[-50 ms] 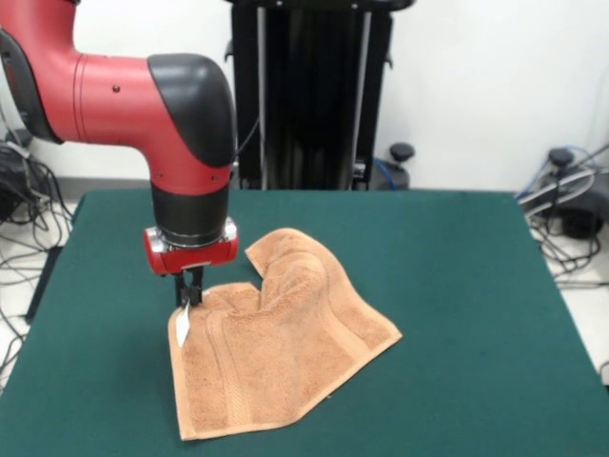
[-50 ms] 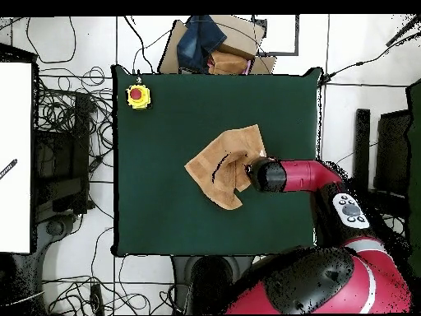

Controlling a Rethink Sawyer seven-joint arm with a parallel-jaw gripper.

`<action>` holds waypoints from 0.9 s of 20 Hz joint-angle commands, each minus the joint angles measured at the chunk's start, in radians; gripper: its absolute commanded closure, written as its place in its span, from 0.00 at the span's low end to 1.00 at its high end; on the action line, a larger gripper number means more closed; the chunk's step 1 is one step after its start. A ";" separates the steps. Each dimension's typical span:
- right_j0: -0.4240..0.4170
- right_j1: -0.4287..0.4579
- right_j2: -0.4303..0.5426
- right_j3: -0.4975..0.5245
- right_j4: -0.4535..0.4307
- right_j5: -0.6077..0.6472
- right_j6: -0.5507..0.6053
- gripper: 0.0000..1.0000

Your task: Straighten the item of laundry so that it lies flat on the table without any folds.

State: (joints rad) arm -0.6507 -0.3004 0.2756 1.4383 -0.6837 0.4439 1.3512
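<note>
Front view: we see the towel (image 1: pixel 281 338) lying mid-table (image 1: pixel 457 286), partly flat, one edge humped up in a fold. White label (image 1: pixel 182 326) hangs at the towel's lifted corner. Gripper (image 1: pixel 189 297) sits on that corner, jaws pinching the towel. Overhead: yellow box with red button (image 2: pixel 138 96) well apart from the towel.

front view looks across the table (image 1: pixel 476 286) toward the robot; overhead looks straight down; both share it.
</note>
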 commanded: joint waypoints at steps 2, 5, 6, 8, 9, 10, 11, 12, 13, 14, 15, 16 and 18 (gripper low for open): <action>-0.023 0.026 0.129 -0.005 -0.061 0.082 -0.234 1.00; -0.052 0.017 0.150 -0.031 -0.057 0.148 -0.307 1.00; -0.056 0.009 0.150 -0.030 -0.058 0.162 -0.315 1.00; -0.034 -0.021 0.132 -0.026 -0.057 0.197 -0.290 1.00; -0.018 -0.039 0.115 -0.015 -0.046 0.216 -0.252 1.00; -0.002 -0.055 0.101 -0.001 -0.038 0.228 -0.218 1.00; 0.020 -0.071 0.078 0.012 -0.027 0.241 -0.165 1.00; 0.041 -0.086 0.053 0.033 -0.009 0.244 -0.092 1.00; 0.059 -0.102 0.034 0.064 0.000 0.222 -0.019 1.00; 0.079 -0.116 0.017 0.088 0.014 0.218 0.046 1.00; 0.101 -0.131 0.004 0.113 0.025 0.215 0.095 1.00; 0.123 -0.146 -0.009 0.138 0.036 0.211 0.144 1.00; 0.177 -0.175 -0.040 0.176 0.085 0.232 0.251 1.00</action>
State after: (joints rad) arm -0.6059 -0.3773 0.2941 1.4662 -0.6728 0.5800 1.3324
